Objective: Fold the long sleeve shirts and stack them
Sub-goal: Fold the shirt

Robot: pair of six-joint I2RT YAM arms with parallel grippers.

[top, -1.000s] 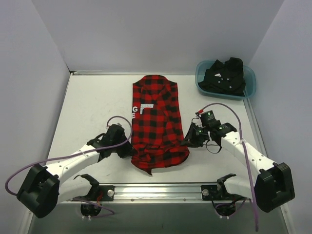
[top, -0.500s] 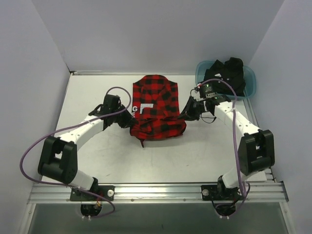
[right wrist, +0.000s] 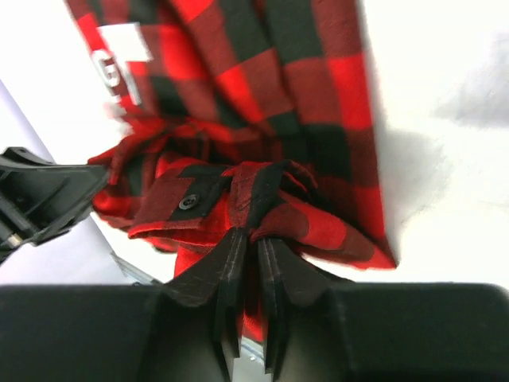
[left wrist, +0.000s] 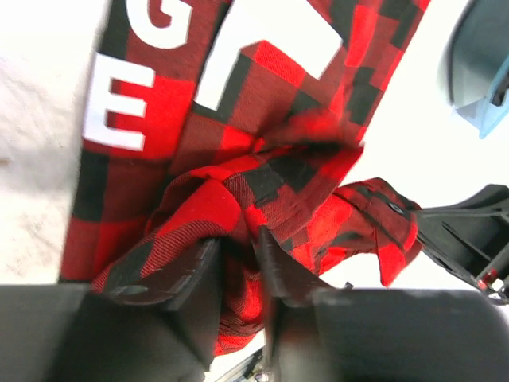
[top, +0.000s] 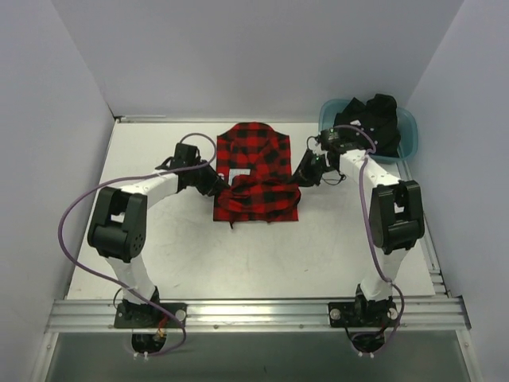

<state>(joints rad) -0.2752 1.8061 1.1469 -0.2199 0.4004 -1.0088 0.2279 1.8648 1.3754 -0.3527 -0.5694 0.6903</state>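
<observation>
Right jaws: the right gripper (right wrist: 256, 239) has its 2 fingers drawn together on a folded edge of the red-and-black flannel shirt (top: 256, 179), with the cloth pinched at the tips.
Left jaws: the left gripper (left wrist: 237, 248) shows a narrow gap with a bunch of the same flannel in it. Whether it is pinched or merely lying there, I cannot tell.
Between the 2 grippers: the flannel's near part lies folded over its far part, with a rumpled ridge running from one gripper to the other.
Just past the right tips: a dark button (right wrist: 188, 202) on a turned-over strip.
Beyond the left tips: white letters (left wrist: 119, 103) on the flat lower layer.
Beneath both: the white table (top: 159, 239).
Outward, behind the right gripper: a teal tub (top: 407, 135) with the black shirt (top: 370, 119) heaped in it, apart from the flannel.
</observation>
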